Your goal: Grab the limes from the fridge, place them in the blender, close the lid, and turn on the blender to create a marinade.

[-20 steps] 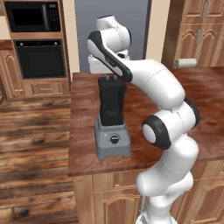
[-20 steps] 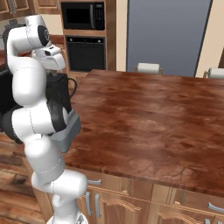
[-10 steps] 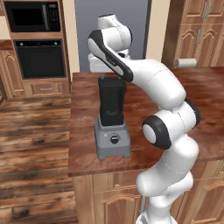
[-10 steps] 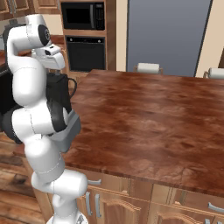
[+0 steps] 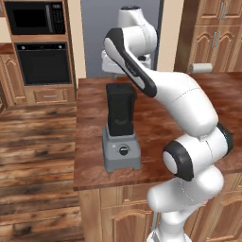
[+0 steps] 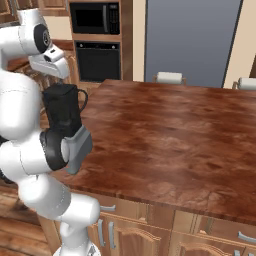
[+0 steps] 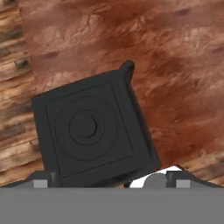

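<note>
On the wood island counter point(image 6: 165, 135), the lid point(image 7: 87, 131) sits on the blender point(image 5: 122, 130). Our gripper point(image 7: 111, 180) hovers above it, fingers wide, holding nothing. We'd say only the dial point(image 5: 123, 151) remains.

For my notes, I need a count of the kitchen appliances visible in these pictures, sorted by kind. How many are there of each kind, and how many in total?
Blender: 1
Microwave: 1
Wall oven: 1
Total: 3
</note>
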{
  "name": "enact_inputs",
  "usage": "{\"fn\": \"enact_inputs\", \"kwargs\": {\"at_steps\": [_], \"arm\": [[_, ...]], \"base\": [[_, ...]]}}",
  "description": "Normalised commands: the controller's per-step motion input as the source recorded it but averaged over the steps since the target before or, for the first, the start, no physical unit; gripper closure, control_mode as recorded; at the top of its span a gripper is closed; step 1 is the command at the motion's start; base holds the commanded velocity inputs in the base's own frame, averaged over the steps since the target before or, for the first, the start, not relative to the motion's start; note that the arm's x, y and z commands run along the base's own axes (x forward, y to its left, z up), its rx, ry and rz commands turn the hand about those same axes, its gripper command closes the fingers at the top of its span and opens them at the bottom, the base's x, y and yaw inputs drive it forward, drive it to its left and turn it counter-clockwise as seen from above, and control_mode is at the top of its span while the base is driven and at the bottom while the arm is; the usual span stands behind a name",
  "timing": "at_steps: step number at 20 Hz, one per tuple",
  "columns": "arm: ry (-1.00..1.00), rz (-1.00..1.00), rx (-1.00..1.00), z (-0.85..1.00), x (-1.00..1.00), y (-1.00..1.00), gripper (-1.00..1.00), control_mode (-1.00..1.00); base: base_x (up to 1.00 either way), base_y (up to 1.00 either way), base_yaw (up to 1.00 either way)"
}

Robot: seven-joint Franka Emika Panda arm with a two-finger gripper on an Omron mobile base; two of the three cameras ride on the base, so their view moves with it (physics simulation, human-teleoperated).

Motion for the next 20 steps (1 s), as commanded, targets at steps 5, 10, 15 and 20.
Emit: {"fn": "enact_inputs", "kwargs": {"at_steps": [5, 10, 15, 20], "arm": [[-0.25, 0.00, 0.07, -0.01, -1.00, -0.03, -1.00, -1.00], [-0.07, 0.07, 0.00, -0.37, -1.00, 0.11, 1.00, -1.00], [0.06, 0.17, -0.12, -0.44, -0.34, 0.41, 1.00, -1.00], [0.06, 0.18, -0.10, -0.36, -0.28, 0.15, 1.00, -1.00]], "base": [[0.00, 0.00, 0.00], [0.00, 0.00, 0.00], [0.00, 0.00, 0.00], [0.00, 0.00, 0.00]]}}
